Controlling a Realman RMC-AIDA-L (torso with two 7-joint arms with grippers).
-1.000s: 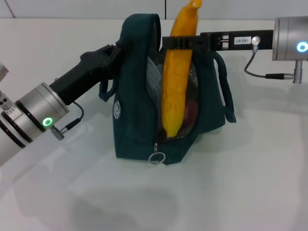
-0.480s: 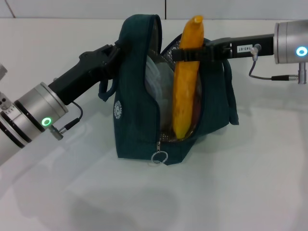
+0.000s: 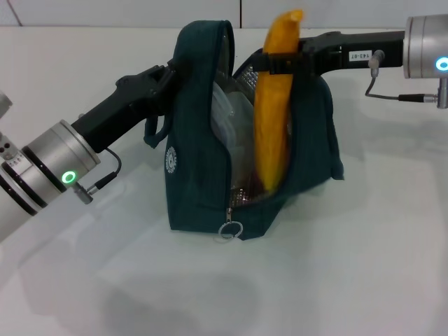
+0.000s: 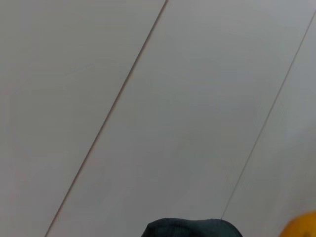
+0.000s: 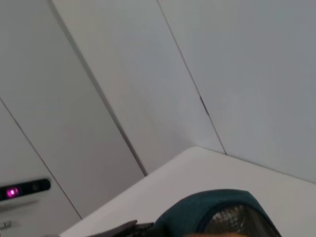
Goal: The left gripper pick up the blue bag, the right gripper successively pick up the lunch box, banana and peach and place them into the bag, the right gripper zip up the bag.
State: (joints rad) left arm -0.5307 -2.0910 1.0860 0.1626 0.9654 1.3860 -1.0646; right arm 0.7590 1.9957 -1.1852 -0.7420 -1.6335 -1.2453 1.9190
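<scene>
The right gripper (image 3: 281, 61) is opening around the curved yellow-orange banana (image 3: 274, 119) near its top; its long axis hangs almost upright, lower half already inside the open dark teal fabric bag (image 3: 203, 175), whose side the left gripper (image 3: 170, 77) grips on the white bench (image 3: 364, 266).

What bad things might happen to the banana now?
1. The banana stands almost upright, its top well above the blue bag. If the right pincer lets go now, it may tip out instead of sliding in.
2. The left pincer holds only one flap; if that slips, the opening could sag shut on the banana.
3. A banana left standing would likely block the zip.
</scene>
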